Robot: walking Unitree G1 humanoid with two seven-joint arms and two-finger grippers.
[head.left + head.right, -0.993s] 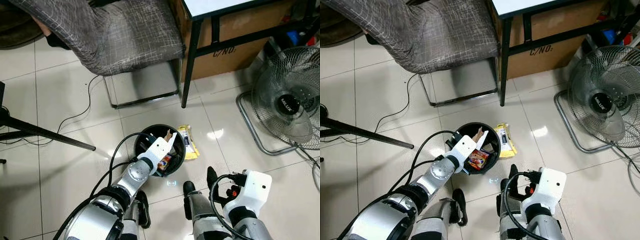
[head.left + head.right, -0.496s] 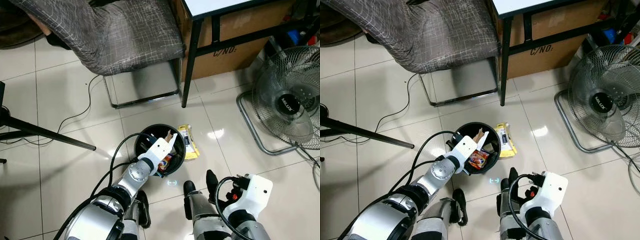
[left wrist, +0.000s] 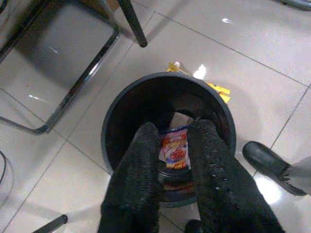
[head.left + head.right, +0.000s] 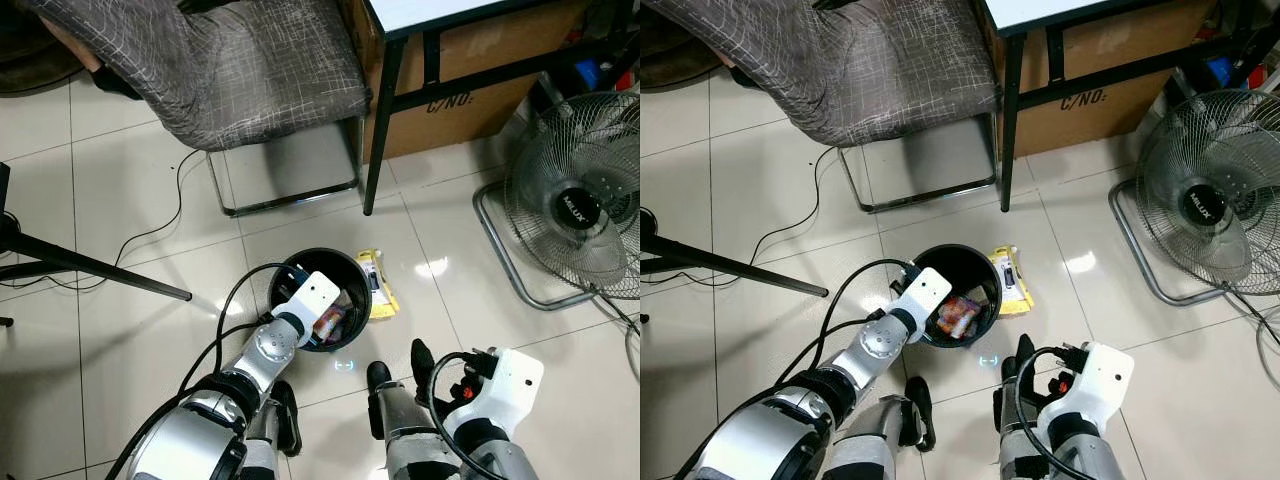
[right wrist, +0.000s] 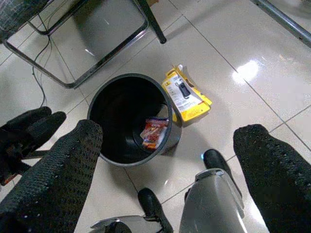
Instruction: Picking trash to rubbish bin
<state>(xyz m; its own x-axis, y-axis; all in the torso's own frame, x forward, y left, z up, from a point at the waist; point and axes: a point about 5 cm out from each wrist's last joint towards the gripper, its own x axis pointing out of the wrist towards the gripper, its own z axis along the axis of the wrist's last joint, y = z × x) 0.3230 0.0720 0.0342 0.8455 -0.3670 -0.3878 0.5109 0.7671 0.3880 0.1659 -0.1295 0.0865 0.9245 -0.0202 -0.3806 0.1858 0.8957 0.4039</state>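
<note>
A black round rubbish bin (image 4: 970, 250) stands on the tiled floor in front of me. A red and orange snack packet (image 4: 958, 315) lies inside it, along with a pale scrap (image 3: 182, 119). My left gripper (image 3: 175, 127) hangs over the bin's mouth, open, with nothing between its fingers; the snack packet (image 3: 176, 148) shows through the gap. A flat yellow package (image 4: 378, 285) lies on the floor against the bin's right side. My right gripper (image 5: 170, 130) is held low on my right, open wide and holding nothing, looking at the bin (image 5: 104, 92) and the yellow package (image 5: 187, 97).
A grey-covered chair (image 4: 230, 70) on a metal sled frame (image 4: 285, 200) stands behind the bin. A black table leg (image 4: 380, 130) and cardboard box (image 4: 450, 100) are behind right. A floor fan (image 4: 575, 205) is at right, a tripod leg (image 4: 90, 265) and cable (image 4: 170, 210) at left.
The pale scrap that stuck up at my left gripper is gone from its fingers. That gripper has shifted slightly left over the bin. My right arm dropped a little.
</note>
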